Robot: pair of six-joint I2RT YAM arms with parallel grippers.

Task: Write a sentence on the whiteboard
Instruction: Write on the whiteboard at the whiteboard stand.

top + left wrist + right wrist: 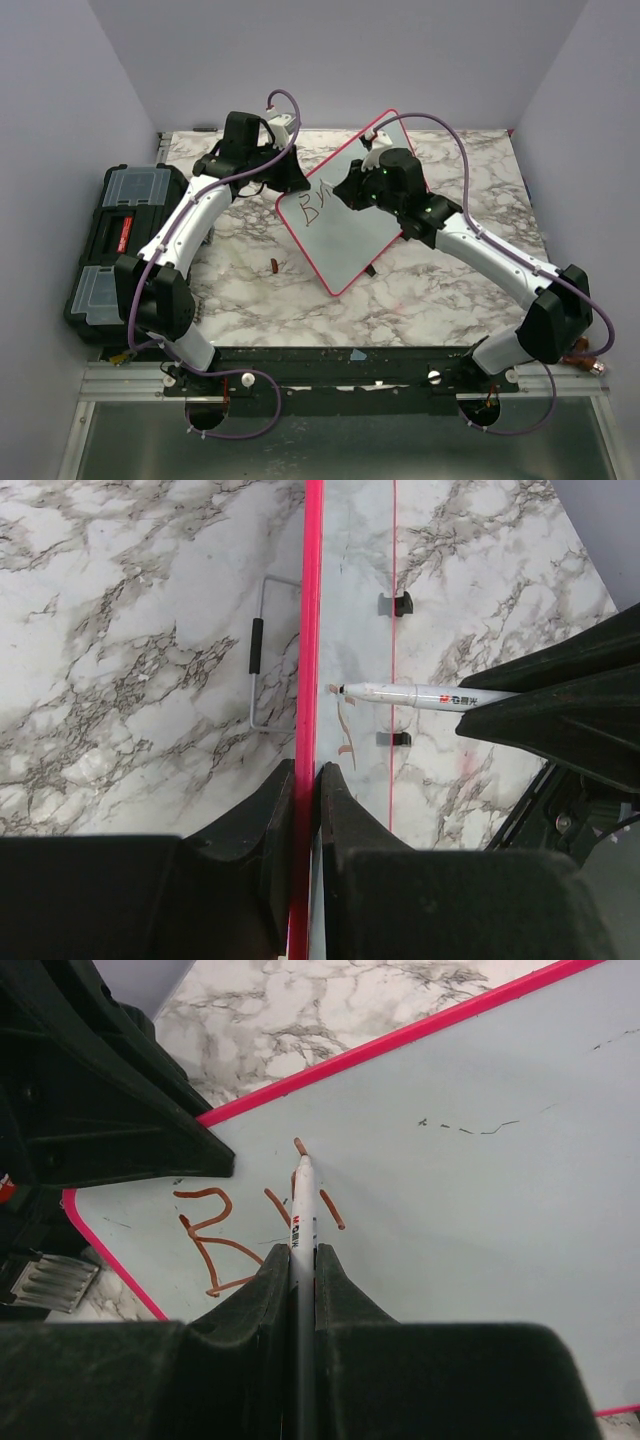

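- The left hand [305, 780] is pinching the red-pink frame of the whiteboard [350, 245], with its two fingers closed tight on either face of the edge. Judging by the grip, it is steadying the panel so that it does not slide or swing under the pen.
- The whiteboard is sitting slantwise over the middle of the marble-patterned bench [440, 300], between the two arms. The black toolbox [120, 240] is lying well apart at the left edge.
- The right hand [300, 1255] is clamping a white marker [302, 1200] lengthwise between its closed fingers, tip pointing forward. That grip is letting the wrist steer each stroke much as a writer's hand would.
- The marker tip is touching the pale surface just beside the opening reddish-brown letters of the sentence [215, 1235], near the corner that the left hand is gripping.
- Only a "B" and a few further strokes are showing. The writing appears to be in its early stage, with most of the surface bare.
- A small reddish object [273, 266], possibly the marker's cap, is lying on the bench just off the board's lower left edge.
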